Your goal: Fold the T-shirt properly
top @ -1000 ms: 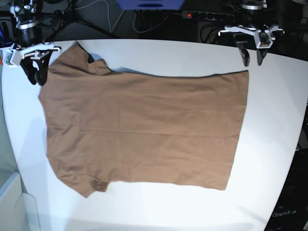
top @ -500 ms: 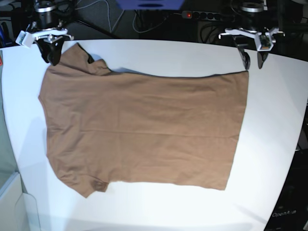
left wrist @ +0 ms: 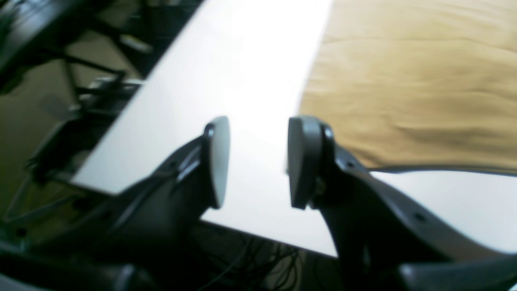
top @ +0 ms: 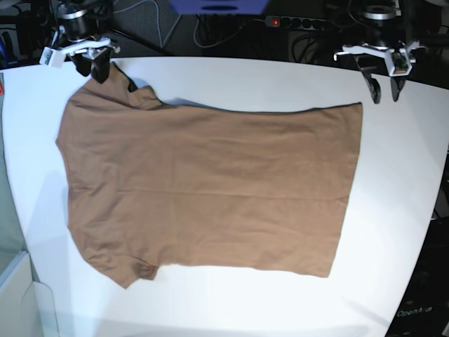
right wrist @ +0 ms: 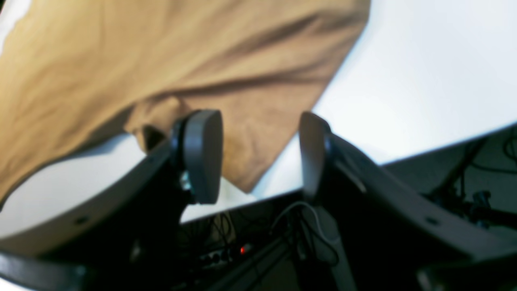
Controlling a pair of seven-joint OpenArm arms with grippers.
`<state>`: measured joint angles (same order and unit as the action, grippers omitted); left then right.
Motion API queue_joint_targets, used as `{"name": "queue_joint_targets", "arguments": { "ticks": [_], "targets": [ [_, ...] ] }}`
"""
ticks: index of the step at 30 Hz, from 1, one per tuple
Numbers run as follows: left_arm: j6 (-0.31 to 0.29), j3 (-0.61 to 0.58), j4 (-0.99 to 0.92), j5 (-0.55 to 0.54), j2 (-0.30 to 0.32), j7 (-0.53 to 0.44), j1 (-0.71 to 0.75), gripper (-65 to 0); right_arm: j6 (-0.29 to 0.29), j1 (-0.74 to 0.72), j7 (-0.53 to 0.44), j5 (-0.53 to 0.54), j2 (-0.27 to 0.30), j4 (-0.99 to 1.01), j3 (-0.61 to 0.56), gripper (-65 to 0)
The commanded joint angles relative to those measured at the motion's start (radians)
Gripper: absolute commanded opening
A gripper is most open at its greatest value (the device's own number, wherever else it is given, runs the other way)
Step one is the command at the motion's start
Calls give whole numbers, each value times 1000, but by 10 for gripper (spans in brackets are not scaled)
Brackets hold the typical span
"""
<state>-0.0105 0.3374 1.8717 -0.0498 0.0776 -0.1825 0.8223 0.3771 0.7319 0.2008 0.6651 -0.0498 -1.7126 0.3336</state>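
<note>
Because the T-shirt point(top: 210, 186) is thin, limp cotton, expect it to be light and to sag, drag and wrinkle rather than hold any shape, so you should pinch it at hems, corners or sleeve edges where the layers can be caught together. It lies spread flat on the white table point(top: 231, 302), collar end toward the base view's left and bottom hem toward its right. Nearest the camera, the lower sleeve is partly tucked under itself, so you cannot tell how its cloth is layered. Farther back, the upper sleeve and a dark sliver of its underside sit just below the right gripper point(top: 94, 68), whose fingers stand apart with nothing between them; in its wrist view that sleeve corner lies between the pads point(right wrist: 202, 155), below them. At the far right, the left gripper point(top: 385, 88) hovers near the hem corner, parted and empty, over bare table. Both wrist views are blurred, and any tag is not discernible.
</note>
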Motion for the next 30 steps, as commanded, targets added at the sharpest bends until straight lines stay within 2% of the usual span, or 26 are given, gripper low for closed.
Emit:
{"name": "queue_joint_targets", "arguments": {
  "ticks": [1, 9, 18, 28, 30],
  "targets": [
    [8, 6, 15, 0, 4, -24, 12, -419, 10, 8, -14, 12, 8, -14, 5, -341],
    [8, 6, 15, 0, 4, -24, 12, -419, 12, 7, 58, 12, 3, -14, 5, -347],
    [8, 6, 15, 0, 4, -24, 10, -419, 12, 5, 56, 12, 8, -13, -61, -347],
    [8, 6, 15, 0, 4, -24, 10, -419, 12, -15, 56, 12, 8, -7, -67, -351],
    [8, 6, 15, 0, 4, -24, 10, -419, 12, -22, 56, 12, 8, -7, -67, -386]
  ]
}}
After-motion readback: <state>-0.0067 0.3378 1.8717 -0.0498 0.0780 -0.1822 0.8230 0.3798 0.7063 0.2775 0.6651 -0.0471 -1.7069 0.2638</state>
